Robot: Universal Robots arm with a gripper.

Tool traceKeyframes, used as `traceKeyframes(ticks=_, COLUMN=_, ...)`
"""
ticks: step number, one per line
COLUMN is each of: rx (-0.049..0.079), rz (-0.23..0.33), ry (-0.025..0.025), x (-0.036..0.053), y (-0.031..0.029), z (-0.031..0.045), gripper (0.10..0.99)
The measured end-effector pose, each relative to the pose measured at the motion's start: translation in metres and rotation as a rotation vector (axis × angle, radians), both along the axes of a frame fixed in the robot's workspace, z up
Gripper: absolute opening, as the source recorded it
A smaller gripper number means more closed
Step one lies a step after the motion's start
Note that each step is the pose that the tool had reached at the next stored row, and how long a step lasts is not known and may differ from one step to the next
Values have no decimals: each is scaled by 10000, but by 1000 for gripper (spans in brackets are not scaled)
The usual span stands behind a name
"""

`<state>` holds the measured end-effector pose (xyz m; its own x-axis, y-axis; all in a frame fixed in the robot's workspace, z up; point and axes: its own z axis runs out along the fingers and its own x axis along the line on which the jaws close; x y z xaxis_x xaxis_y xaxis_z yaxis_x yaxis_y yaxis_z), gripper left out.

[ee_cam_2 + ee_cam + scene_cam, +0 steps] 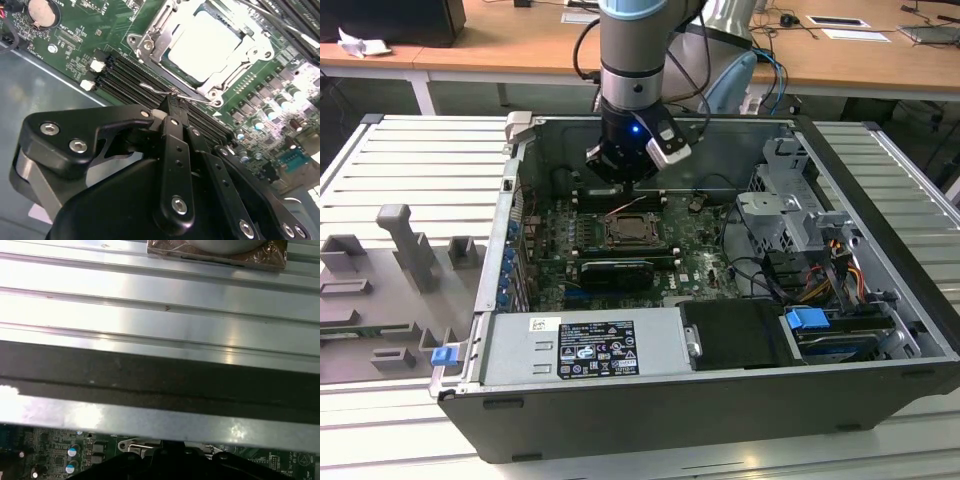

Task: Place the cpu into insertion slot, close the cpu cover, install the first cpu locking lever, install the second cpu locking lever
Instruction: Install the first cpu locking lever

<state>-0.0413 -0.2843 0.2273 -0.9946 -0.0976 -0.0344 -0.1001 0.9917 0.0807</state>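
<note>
The exterior view shows the pincer [632,178] lowered inside the open computer case [880,290] just behind the insertion slot [633,231], while the second wrist view shows the cpu [206,44] flat under the cpu cover [197,45], pincer fingers [172,122] closed on a thin wire locking lever [165,92] beside it.

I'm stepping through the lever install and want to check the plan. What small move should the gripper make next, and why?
Probably a short push of the locking lever down and sideways toward its catch. In the second wrist view the cpu sits in the socket with the cpu cover closed over it, and the gripper has its tips at the thin wire lever, which lies beside the frame, seemingly not yet hooked.
</note>
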Motion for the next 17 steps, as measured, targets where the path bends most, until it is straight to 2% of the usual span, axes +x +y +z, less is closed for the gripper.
traceKeyframes(ticks=6, rx=1, rz=-1, ry=0, x=53, y=6, z=-45, gripper=106)
traceKeyframes(ticks=10, rx=0, rz=-17, ry=1, x=124, y=6, z=-64, gripper=106)
traceKeyframes(ticks=17, rx=1, rz=-26, ry=0, x=143, y=6, z=-86, gripper=106)
